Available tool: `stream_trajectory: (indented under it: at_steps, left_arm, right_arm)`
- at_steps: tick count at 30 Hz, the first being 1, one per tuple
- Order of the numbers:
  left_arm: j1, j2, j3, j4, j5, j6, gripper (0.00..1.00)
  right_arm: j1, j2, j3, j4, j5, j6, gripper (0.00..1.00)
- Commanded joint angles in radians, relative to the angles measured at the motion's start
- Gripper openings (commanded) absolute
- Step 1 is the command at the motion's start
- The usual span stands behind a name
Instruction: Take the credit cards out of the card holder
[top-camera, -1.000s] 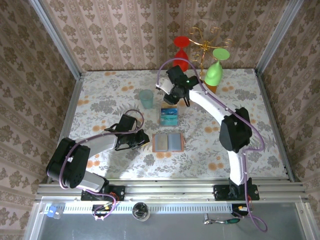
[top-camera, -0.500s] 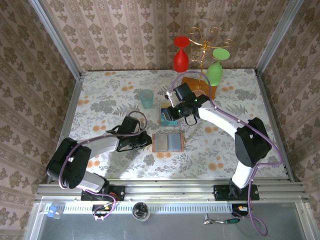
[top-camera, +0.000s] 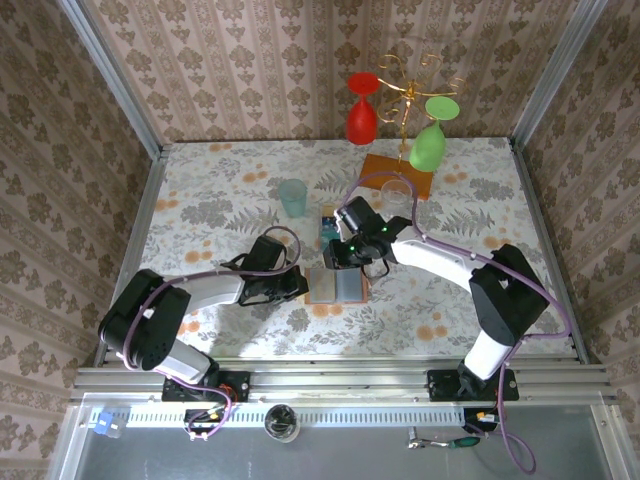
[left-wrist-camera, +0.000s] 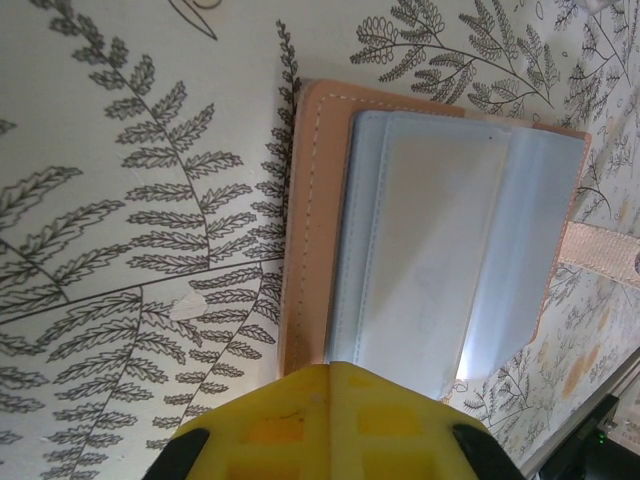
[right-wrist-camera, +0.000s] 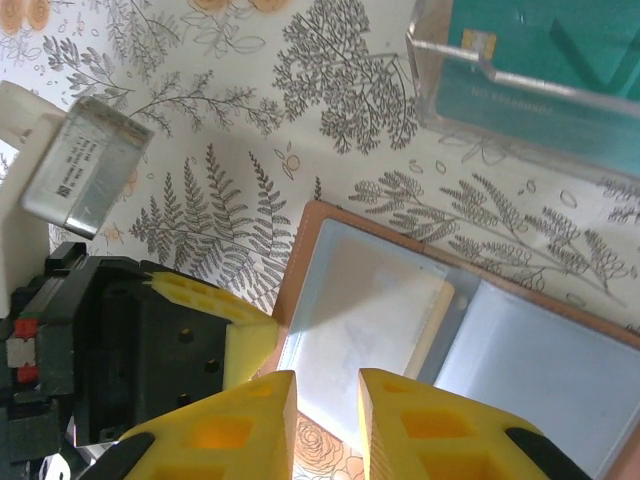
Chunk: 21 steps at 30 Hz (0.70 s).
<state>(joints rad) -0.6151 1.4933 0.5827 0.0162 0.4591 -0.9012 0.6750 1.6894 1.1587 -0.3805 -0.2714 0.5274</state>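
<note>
Right claw (right-wrist-camera: 327, 378) nearer card holder (top-camera: 337, 286), tumbler (top-camera: 292, 197) beyond

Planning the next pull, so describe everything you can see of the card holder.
The card holder lies open and flat on the flowered table, pockets up. It looks like tan leather with pale stitching, lined with grey-blue pockets; a tan strap tab juts from one edge. The shut left end effector meets its left edge.

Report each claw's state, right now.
Left claw: shut, tip at the card holder's edge, nothing seen in its grip.
Right claw: slightly open over the card holder, empty.
</note>
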Motion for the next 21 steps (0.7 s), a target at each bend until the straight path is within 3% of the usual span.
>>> stream_trajectory:
  at_steps: [1,9,16,21]
  left_arm:
    - [-0.004,0.01,0.006,-0.004,-0.017,0.001,0.03]
    - [-0.004,0.015,0.0,-0.022,-0.024,0.008,0.03]
    - [-0.004,0.024,-0.004,-0.016,-0.018,0.007,0.03]
    - [-0.005,0.03,-0.007,-0.013,-0.013,0.007,0.02]
  right_arm:
    - [0.014,-0.019,-0.027,0.036,-0.023,0.088,0.22]
    - [0.02,0.029,-0.031,0.001,-0.039,0.174,0.21]
    - [0.023,0.044,-0.051,0.027,-0.052,0.211,0.34]
    - [0.026,0.064,-0.06,0.042,-0.063,0.229,0.36]
